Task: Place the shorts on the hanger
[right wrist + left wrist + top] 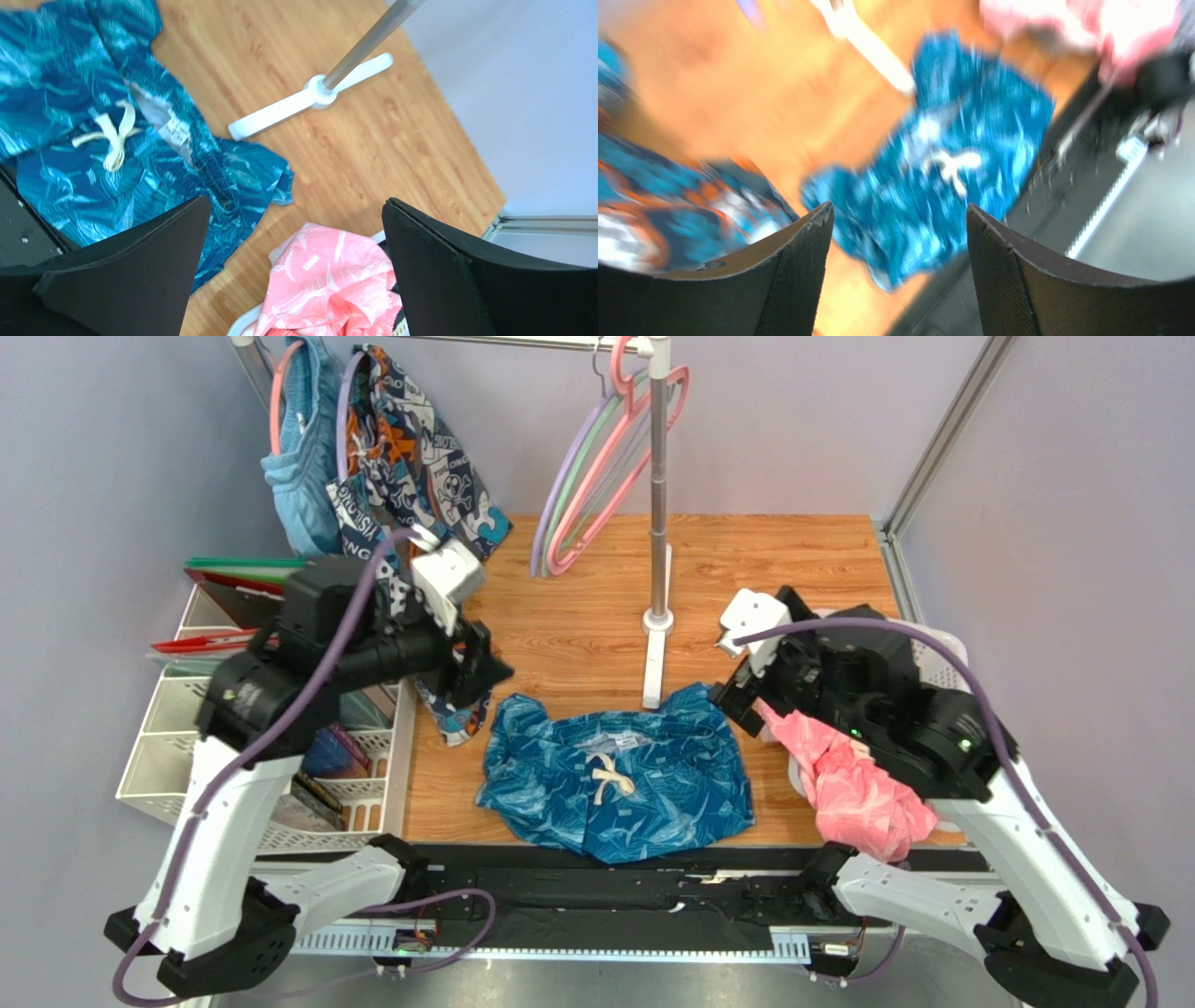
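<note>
The dark blue-teal shorts (617, 777) lie flat on the wooden table near the front, with the white drawstring facing up. They also show in the left wrist view (948, 168), blurred, and in the right wrist view (84, 126). The lavender hanger (550, 504) hangs on the stand's hook at the back, beside a mint-green and a pink hanger. My left gripper (484, 665) is open and empty, above the table to the left of the shorts (899, 210). My right gripper (737, 693) is open and empty, just right of the shorts' far corner (296, 203).
The white stand pole (657, 504) and its base (657, 623) are just behind the shorts. A pink garment (856, 784) lies in a white basket at the right. A navy cartoon-print garment (407, 462) and light blue shorts (302, 462) hang at the back left. White plastic baskets stand at the left.
</note>
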Controlling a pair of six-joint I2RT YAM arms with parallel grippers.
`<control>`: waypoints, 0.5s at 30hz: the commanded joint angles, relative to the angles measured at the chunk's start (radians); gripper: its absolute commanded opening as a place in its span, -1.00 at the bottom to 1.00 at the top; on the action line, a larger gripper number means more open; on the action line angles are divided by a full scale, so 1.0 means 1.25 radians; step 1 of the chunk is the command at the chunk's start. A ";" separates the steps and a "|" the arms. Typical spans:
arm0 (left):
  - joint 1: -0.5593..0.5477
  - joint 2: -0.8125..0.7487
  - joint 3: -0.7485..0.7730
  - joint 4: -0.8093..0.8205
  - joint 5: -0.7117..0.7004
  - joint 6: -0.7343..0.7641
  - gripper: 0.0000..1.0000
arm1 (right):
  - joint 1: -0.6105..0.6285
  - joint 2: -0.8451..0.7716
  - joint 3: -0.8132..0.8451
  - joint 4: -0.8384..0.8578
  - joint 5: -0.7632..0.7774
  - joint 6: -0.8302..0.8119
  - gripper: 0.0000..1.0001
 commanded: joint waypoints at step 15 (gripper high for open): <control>0.070 0.489 0.689 0.125 -0.067 0.036 -0.01 | -0.056 0.021 0.114 -0.003 0.000 0.131 1.00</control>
